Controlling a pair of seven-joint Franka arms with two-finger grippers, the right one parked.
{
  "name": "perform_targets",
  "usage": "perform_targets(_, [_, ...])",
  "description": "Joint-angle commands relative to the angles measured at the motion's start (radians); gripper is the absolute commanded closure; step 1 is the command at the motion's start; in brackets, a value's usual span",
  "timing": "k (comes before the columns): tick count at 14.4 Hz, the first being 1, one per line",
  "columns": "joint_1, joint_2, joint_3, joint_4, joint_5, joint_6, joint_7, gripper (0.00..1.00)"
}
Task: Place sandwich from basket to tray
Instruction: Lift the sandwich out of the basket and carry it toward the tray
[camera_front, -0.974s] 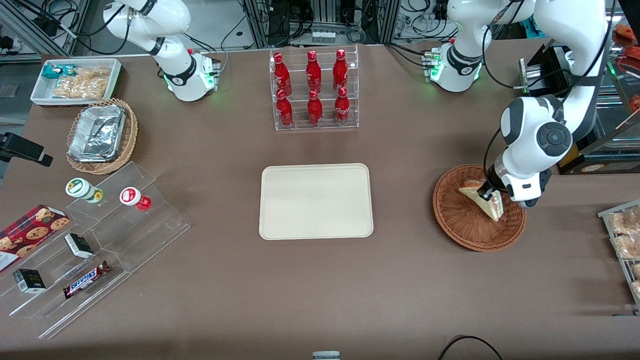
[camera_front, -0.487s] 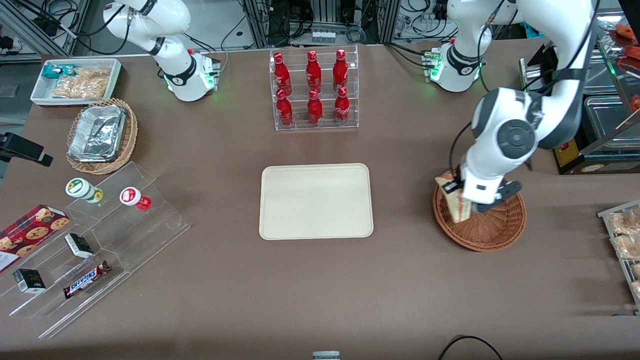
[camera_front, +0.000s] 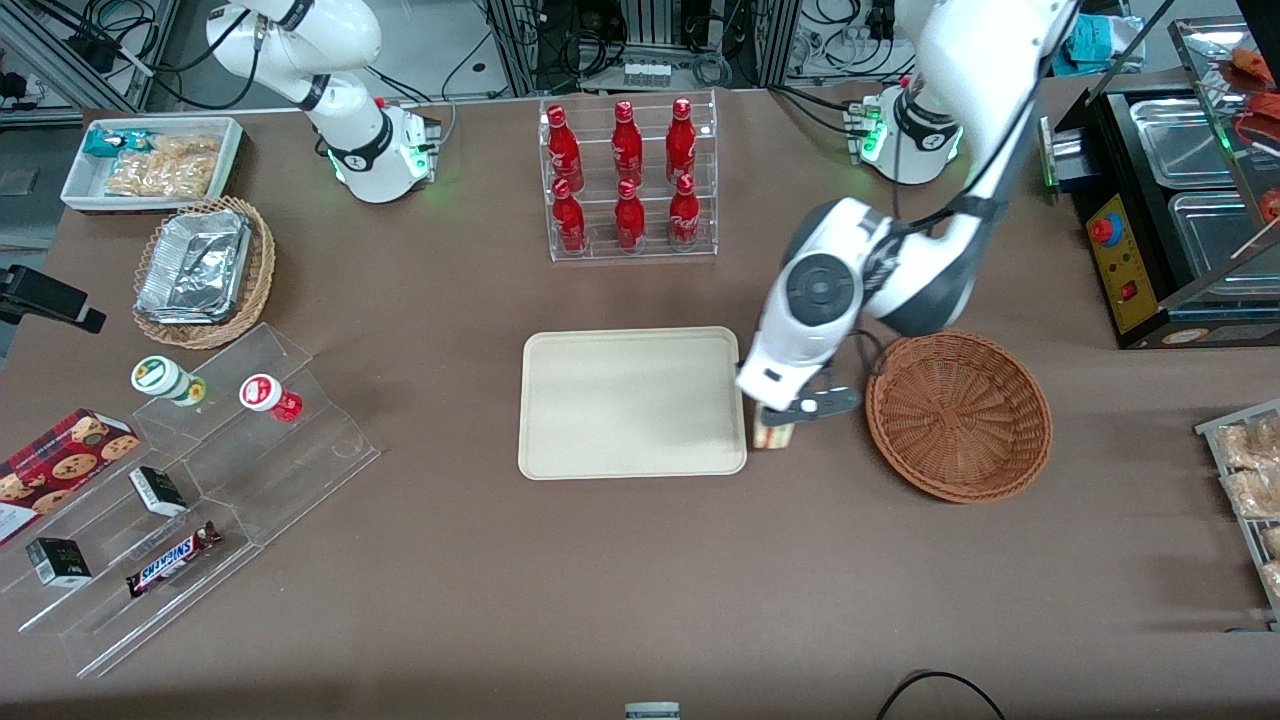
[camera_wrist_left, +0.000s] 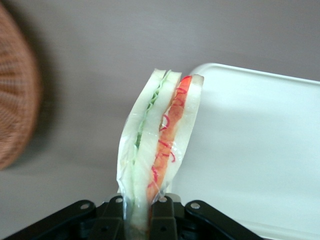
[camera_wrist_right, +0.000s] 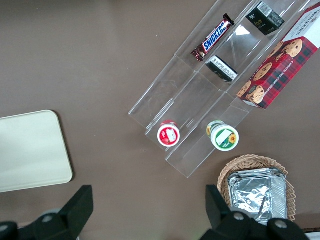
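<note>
Sandwich (camera_wrist_left: 159, 145) in gripper (camera_wrist_left: 141, 210); beside tray (camera_front: 560, 440) edge

Front view: looked down steeply from high over the table's (camera_front: 600, 600) near edge, took in the whole top, tray (camera_front: 630, 400) at mid-frame. Left wrist view: sat in very close, stared out along the gripper (camera_wrist_left: 141, 212) clamped on the sandwich (camera_wrist_left: 160, 145), just above the tray's edge, near the basket (camera_wrist_left: 15, 100). Right wrist view: hung well up, faced straight down on the clear snack stand (camera_wrist_right: 200, 95). Shared across all three: the tray.
</note>
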Motion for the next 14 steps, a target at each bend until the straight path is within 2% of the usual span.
perform_targets(1, [-0.085, 0.136, 0.009, 0.18, 0.009, -0.028, -0.08, 0.96])
perform_targets(9, [-0.279, 0.383, 0.018, 0.487, 0.022, -0.04, -0.271, 0.96])
perform_targets(12, [-0.295, 0.415, 0.017, 0.507, 0.089, -0.037, -0.359, 0.95])
perform_targets(14, [-0.31, 0.425, 0.015, 0.507, 0.104, -0.031, -0.375, 0.94])
